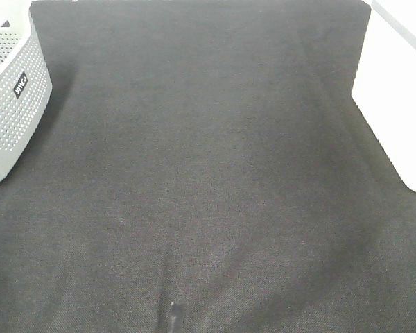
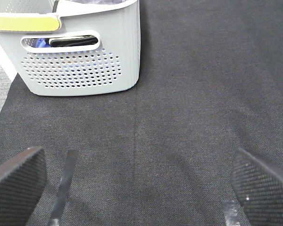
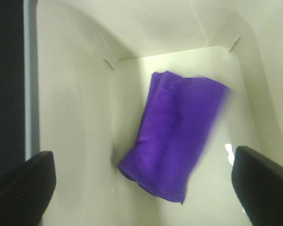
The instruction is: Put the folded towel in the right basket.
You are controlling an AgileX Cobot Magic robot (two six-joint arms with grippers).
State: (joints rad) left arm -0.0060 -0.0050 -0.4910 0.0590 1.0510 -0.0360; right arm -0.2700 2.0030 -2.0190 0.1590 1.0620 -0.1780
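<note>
Two baskets stand on the bench [image 1: 208, 173], which is covered in a dark, finely woven cloth. One is a grey perforated basket [image 1: 14, 104] with rows of small round holes, a slot handle and one black label [image 1: 21, 84]. The other is the right basket [image 1: 395, 90], cream-white, with smooth solid walls and rounded corners.

There is one folded towel [image 3: 177, 136], purple and fuzzy. It is inside the right basket, over its floor, and one edge is blurred. It looks oblong, and its long axis is skewed a little against the basket's straight walls. One short end points toward the end wall and the other toward the right gripper [image 3: 144, 186].

That gripper's two dark, textured jaws are spread wide above the towel and hold nothing. The left gripper [image 2: 140, 186] is also spread wide over bare cloth, facing the grey basket.
</note>
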